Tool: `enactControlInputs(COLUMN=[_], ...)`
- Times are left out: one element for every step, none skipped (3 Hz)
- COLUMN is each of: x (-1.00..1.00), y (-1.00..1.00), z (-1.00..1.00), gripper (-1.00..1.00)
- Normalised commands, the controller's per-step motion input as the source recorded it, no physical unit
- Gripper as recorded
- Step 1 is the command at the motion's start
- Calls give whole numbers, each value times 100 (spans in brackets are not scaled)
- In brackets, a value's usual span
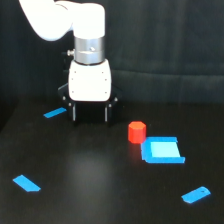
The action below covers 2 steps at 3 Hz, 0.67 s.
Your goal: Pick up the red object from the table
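Note:
The red object is a small red-orange short cylinder standing on the black table, just right of centre. It touches or nearly touches the upper left corner of a blue square. My gripper hangs from the white arm above the table, up and to the exterior view's left of the red object, well apart from it. Its two dark fingers point down with a wide gap between them and nothing in it, so it is open.
A thin blue strip lies just left of the gripper. Another blue flat piece lies at the lower left, and a third one at the lower right. A dark curtain hangs behind the table.

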Motion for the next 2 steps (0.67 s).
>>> enactControlInputs(x=[88, 89], y=[-17, -44], z=[-32, -8], gripper=[100, 99])
